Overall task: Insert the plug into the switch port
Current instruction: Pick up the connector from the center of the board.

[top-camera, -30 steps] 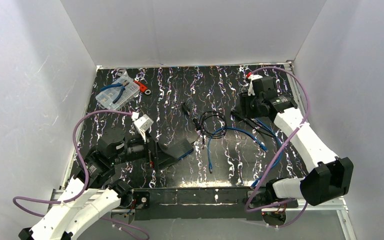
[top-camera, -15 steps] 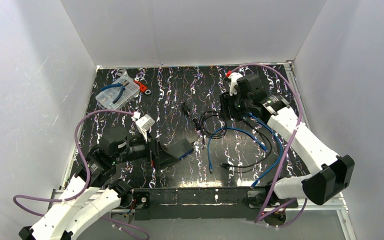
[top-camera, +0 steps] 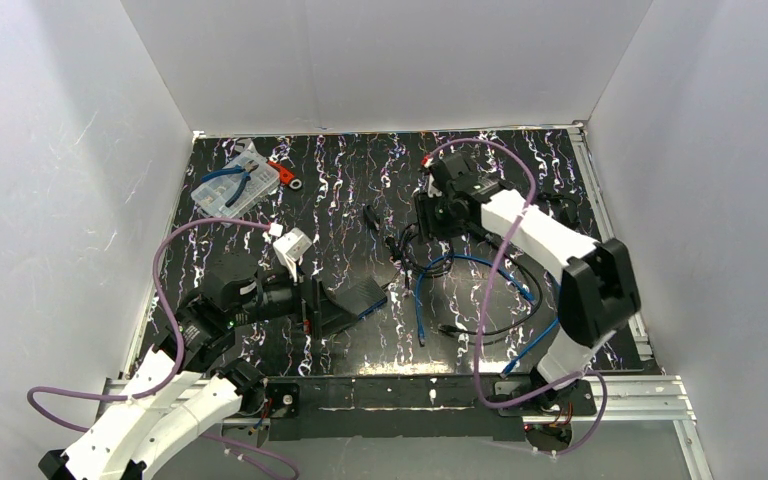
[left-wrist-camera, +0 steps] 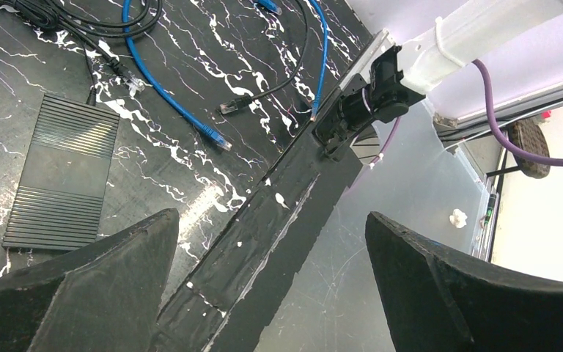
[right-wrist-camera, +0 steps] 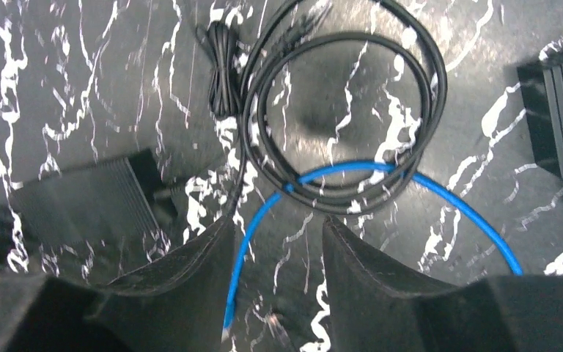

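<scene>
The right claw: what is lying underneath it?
A coiled black cable with a blue cable crossing its edge. The right claw hides the tabletop beneath its fingers.

the top camera is looking down from high behind the near edge, taking in the whole black white-veined table top (top-camera: 340, 170). the left wrist camera is sitting low over it, facing back toward that near edge. the right wrist camera is pointing straight down, close. all three are showing the thin blue network cable (top-camera: 470, 258) (left-wrist-camera: 168, 99) (right-wrist-camera: 366, 164).
</scene>
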`<state>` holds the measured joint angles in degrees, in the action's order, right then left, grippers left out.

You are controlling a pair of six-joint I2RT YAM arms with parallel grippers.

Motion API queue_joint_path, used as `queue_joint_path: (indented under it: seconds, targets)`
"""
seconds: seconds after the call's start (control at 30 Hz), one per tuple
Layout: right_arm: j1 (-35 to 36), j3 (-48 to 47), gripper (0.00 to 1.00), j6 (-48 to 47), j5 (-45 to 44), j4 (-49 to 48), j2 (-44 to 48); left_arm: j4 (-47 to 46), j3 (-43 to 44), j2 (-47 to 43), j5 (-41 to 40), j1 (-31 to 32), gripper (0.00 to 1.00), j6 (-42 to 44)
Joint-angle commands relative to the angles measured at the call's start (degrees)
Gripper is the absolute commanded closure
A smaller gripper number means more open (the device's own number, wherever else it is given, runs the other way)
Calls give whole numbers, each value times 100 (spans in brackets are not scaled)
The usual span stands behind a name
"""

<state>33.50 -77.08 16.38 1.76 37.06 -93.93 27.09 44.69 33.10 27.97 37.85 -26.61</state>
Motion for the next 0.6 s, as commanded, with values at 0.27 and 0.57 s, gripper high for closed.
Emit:
queue_joint_path:
  seconds: [0.27,0.57]
  targets:
    - [14,-1476,50,1324,-462,-442,-1770,174,29,-80,-210,19,2,77]
    - [47,-1665,49,1684,-472,-482,-2335,159,12,-38,-223,20,2,95]
